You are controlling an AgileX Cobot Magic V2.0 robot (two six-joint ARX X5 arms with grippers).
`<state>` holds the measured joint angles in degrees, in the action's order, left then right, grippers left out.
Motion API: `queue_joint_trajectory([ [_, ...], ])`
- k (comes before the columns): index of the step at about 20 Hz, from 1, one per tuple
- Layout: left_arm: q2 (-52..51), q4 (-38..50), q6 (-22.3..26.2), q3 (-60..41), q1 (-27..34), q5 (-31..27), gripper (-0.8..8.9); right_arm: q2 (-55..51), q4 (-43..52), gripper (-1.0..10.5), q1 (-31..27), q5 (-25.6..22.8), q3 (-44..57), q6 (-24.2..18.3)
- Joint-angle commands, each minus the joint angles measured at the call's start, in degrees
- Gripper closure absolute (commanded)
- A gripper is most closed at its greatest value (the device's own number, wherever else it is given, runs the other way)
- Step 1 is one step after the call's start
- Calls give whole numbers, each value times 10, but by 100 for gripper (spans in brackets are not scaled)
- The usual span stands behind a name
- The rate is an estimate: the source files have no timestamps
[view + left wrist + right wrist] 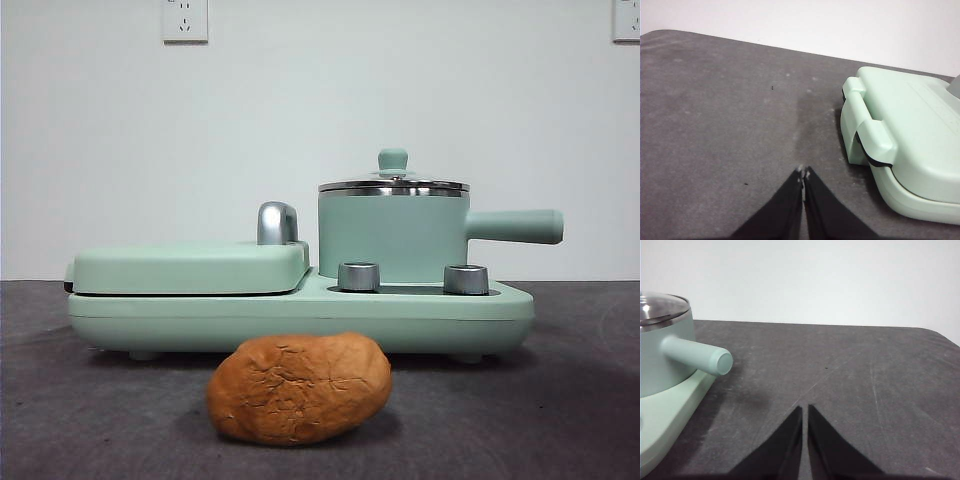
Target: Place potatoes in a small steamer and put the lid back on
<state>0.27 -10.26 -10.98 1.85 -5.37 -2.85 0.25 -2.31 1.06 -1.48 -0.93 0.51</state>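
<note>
An orange-brown bread roll with cracked crust lies on the dark table in front of the appliance in the front view. The small mint-green steamer (392,235) stands on the right side of the appliance base, its straight handle (514,226) pointing right. The glass lid (393,181) with its mint knob sits on the steamer. The right wrist view shows the steamer (660,357) and lid (660,306) from the handle side. My left gripper (803,174) is shut over bare table beside the griddle. Away from the steamer handle, my right gripper (805,410) is shut over bare table.
A flat mint-green griddle (190,268) with a chrome handle (277,223) occupies the left of the appliance base (300,315); it also shows as the griddle (905,145) in the left wrist view. Two metal knobs (359,276) sit on the base. A white wall stands behind.
</note>
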Motion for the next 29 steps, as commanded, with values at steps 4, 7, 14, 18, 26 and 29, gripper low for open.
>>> queue_joint_trajectory([
  [4, 0, 14, -141, -11, -1, 1, 808, 0, 6, 931, 0, 2, 2, 68],
  [7, 0, 16, -213, -10, -1, 1, 808, 0, 7, 932, 0, 11, 2, 133],
  [14, 0, 90, -253, -10, -1, 63, 808, 0, 47, 931, 0, 102, 2, 235],
  [18, 0, 169, -254, -10, -1, 120, 808, 0, 114, 932, 0, 166, 0, 251],
  [26, 3, 199, -329, 57, -1, 130, 804, 5, 50, 933, 0, 171, -100, 320],
  [29, 18, 98, -320, 127, -1, 130, 804, 24, -6, 933, 0, 188, -161, 305],
])
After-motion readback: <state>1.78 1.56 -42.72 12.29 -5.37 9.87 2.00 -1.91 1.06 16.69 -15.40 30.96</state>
